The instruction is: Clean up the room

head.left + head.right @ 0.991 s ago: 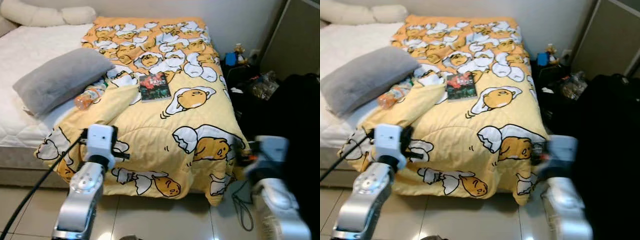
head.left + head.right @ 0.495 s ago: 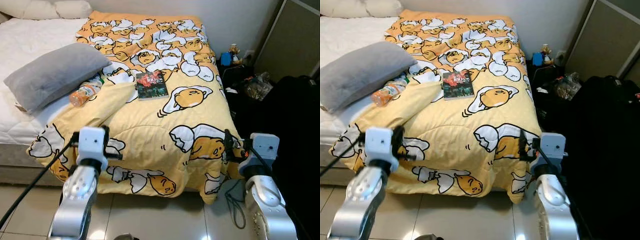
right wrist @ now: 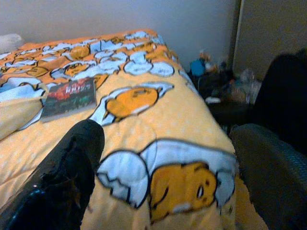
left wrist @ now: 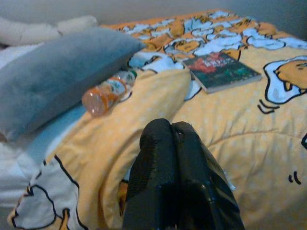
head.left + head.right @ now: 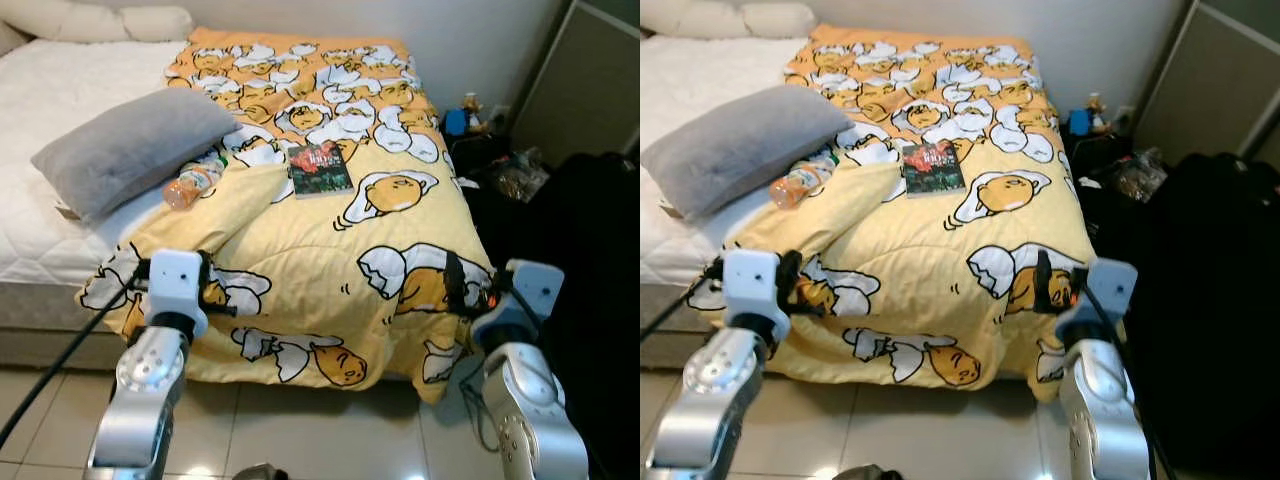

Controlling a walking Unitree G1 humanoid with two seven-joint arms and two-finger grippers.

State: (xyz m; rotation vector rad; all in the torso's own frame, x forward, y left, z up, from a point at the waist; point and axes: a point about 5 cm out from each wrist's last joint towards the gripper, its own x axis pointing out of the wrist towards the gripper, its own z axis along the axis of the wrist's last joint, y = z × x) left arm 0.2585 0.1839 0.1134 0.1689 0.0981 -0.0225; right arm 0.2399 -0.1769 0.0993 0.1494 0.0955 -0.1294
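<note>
**Bed with bottle and book, both grippers raised at its foot**

A grey pillow (image 5: 135,145) lies on the white mattress (image 5: 45,110). Touching its lower edge, a plastic bottle (image 5: 195,181) with orange contents and a printed label lies on its side, at the folded-back edge of the yellow cartoon-egg quilt (image 5: 330,230). Near it, a dark-covered book (image 5: 319,169) lies flat on the quilt. The left gripper (image 4: 175,172) hovers over the quilt's near left corner, its fingers pressed together with nothing between them. The right gripper (image 3: 163,177) hovers by the near right corner, fingers spread wide, empty. Dark clutter (image 5: 520,175) sits on the floor beside the bed.
</note>
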